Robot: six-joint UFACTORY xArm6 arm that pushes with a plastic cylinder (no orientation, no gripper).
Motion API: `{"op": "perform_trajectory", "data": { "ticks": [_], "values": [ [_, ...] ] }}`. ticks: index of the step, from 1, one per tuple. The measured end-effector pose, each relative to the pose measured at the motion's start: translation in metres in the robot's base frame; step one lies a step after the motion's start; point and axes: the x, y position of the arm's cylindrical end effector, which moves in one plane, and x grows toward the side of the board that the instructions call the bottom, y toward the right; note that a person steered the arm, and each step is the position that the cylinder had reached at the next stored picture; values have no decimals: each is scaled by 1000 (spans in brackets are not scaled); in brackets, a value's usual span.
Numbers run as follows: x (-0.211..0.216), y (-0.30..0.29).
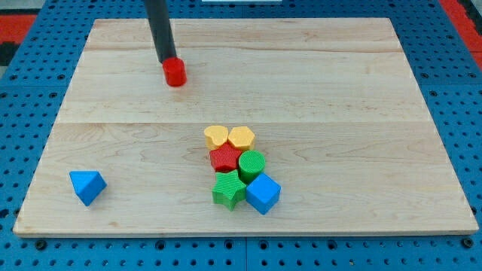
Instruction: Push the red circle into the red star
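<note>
Presently, my tip [166,61] is seen touching the red circle [175,72], nothing grasped. The red star [225,159] is noted well apart from the circle, inside the cluster.

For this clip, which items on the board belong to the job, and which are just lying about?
Part of the job:
- red circle, upper left of the board
- red star, inside the cluster
- my tip, touching the red circle's upper-left side

Just lying about:
- yellow heart
- yellow hexagon
- green circle
- green star
- blue cube
- blue triangle, alone at lower left
</note>
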Motion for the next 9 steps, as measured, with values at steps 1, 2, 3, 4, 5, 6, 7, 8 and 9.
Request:
{"op": "perform_trajectory", "data": {
  "ticks": [1, 2, 3, 4, 5, 6, 7, 8, 9],
  "values": [
    [14, 17],
    [14, 18],
    [12, 23],
    [12, 21],
    [13, 21],
    [15, 3],
    [50, 5],
    [93, 41],
    [124, 43]
  ]
}}
